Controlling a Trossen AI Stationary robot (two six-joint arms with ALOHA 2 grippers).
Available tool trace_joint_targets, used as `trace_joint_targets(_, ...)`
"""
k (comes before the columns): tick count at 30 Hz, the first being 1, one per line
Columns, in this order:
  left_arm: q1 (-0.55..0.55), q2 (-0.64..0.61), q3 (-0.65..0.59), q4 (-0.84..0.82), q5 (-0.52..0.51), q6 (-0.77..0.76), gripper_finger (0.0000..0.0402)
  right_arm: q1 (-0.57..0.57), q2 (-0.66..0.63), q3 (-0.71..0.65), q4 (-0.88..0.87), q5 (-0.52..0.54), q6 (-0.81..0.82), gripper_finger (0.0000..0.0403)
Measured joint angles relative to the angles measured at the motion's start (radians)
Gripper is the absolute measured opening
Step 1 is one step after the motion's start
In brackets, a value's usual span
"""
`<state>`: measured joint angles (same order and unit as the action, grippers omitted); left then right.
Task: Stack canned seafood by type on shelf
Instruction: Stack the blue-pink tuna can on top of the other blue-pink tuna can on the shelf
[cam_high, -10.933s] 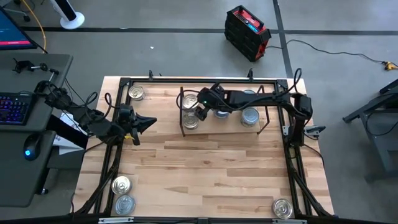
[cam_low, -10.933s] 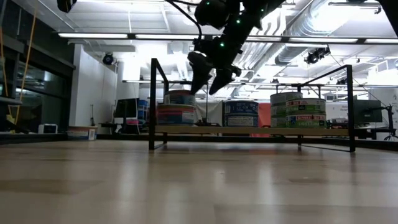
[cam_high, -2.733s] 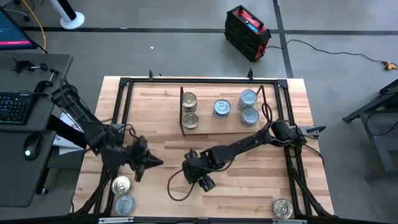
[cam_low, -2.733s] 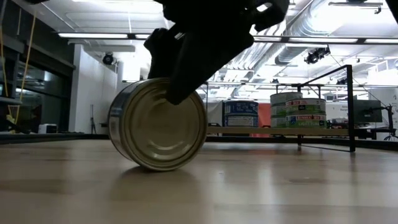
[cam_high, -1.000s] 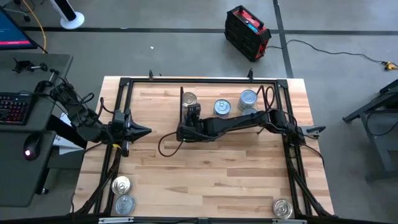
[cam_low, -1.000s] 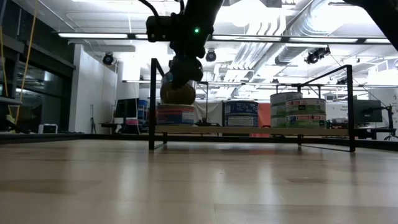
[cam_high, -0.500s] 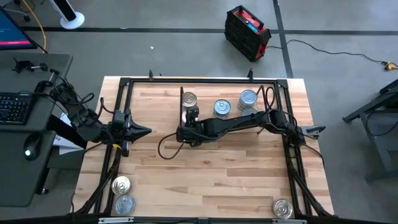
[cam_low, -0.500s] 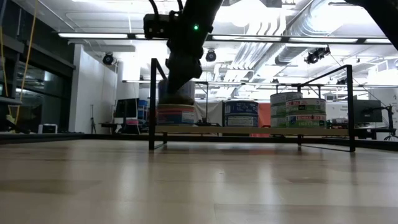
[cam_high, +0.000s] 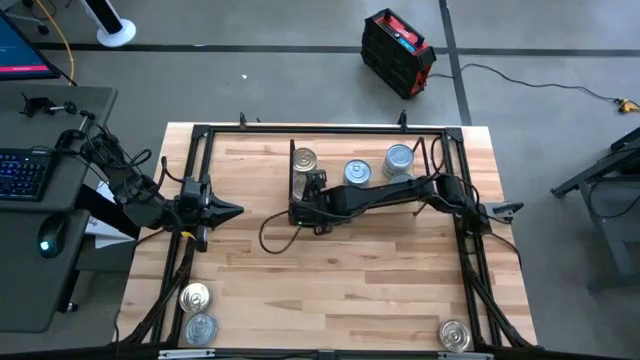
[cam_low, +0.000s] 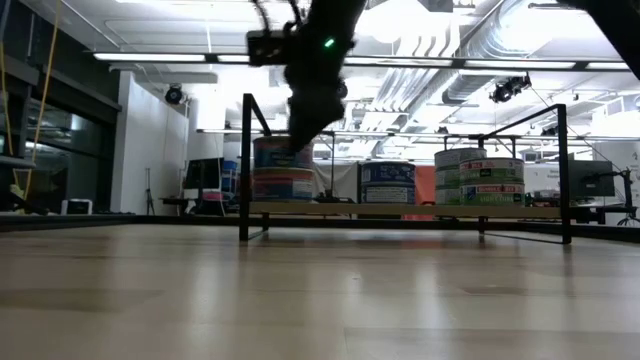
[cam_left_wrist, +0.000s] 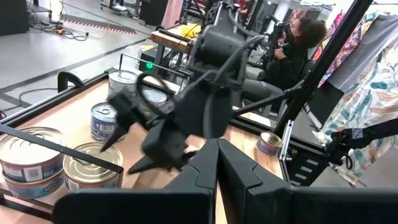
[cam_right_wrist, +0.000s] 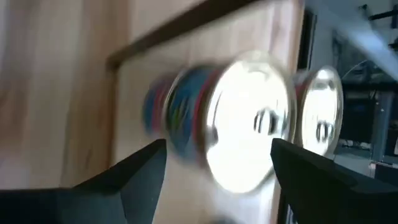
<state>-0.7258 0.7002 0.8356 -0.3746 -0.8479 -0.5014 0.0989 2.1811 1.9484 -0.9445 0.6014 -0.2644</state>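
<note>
The shelf (cam_high: 332, 158) stands at the far middle of the table and carries several tins. At its left end a two-tin stack (cam_low: 283, 170) stands upright; its gold lid (cam_right_wrist: 252, 127) shows in the right wrist view. My right gripper (cam_high: 312, 186) hovers open just over this stack and hides part of it from above. Its fingers (cam_right_wrist: 138, 169) stand apart, short of the tin. Behind the stack is another gold-lidded tin (cam_high: 305, 160). My left gripper (cam_high: 228, 210) waits shut near the table's left rail.
A blue-labelled tin (cam_high: 357, 173) and a silver stack (cam_high: 398, 157) fill the shelf's middle and right. Two loose tins (cam_high: 197, 298) (cam_high: 200, 327) lie at the near left corner, one (cam_high: 455, 335) at the near right. People sit beyond the table (cam_left_wrist: 298, 43).
My right gripper held a gold-lidded tin tilted over the shelf's left end. It set the tin level on the tin standing there and let go. It has tipped and drawn back slightly from the stack. The left arm kept still.
</note>
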Motion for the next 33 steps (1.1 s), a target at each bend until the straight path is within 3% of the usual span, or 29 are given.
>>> trace_joint_targets(9,0.0,0.0,0.0,-0.004,0.0,0.0,0.0001,0.04,-0.118,-0.018,-0.408,-0.088,0.361,0.0279)
trace_joint_targets(13,0.0,0.0,0.0,0.001,0.0,-0.004,0.0001,0.113,-0.268,-0.217,-0.387,-0.086,0.54,0.0279)
trace_joint_targets(16,0.0,0.004,0.0,0.015,0.0,-0.035,0.0001,0.204,-0.418,-0.435,-0.359,-0.117,0.791,0.0279)
trace_joint_targets(20,0.023,0.062,0.0,0.082,0.0,-0.035,0.0,0.345,-0.586,-0.642,-0.23,-0.266,1.151,0.0279)
trace_joint_targets(24,0.074,0.184,-0.001,0.197,0.091,0.032,0.0,0.468,-0.647,-0.686,-0.149,-0.427,1.386,0.0274)
trace_joint_targets(28,0.135,0.304,-0.001,0.296,0.238,0.024,0.0,0.582,-0.619,-0.682,-0.165,-0.676,1.505,0.0219)
trace_joint_targets(33,0.179,0.41,-0.001,0.367,0.309,-0.026,0.0,0.727,-0.528,-0.691,-0.137,-1.024,1.545,0.0057)
